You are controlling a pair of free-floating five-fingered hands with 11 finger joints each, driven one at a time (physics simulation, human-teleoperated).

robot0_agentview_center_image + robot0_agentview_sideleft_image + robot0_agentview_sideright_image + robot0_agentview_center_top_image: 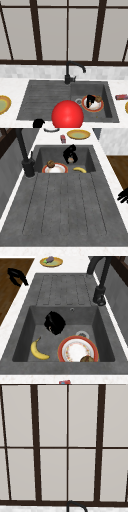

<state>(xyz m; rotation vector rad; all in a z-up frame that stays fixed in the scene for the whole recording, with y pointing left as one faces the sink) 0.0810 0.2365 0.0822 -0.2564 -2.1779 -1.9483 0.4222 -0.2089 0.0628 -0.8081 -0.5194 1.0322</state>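
Hovering curled in the basin, the right hand (pixel 54 323) seems to pinch something small beside the banana (pixel 38 350); keep it clear of the plate (pixel 77 350); left hand (pixel 38 123) idles at the front.

I find the drainboard (pixel 65 203) open for passage. The basin (pixel 37 331) looks crowded: plate (pixel 78 350), banana (pixel 37 350), right hand (pixel 55 323).

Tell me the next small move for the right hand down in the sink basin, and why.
Probably ease the right hand down and toward the banana. The hand hangs in the basin beside the red-rimmed plate, fingers curled, apart from the banana on the basin floor. Whether it already holds something small, I cannot tell.
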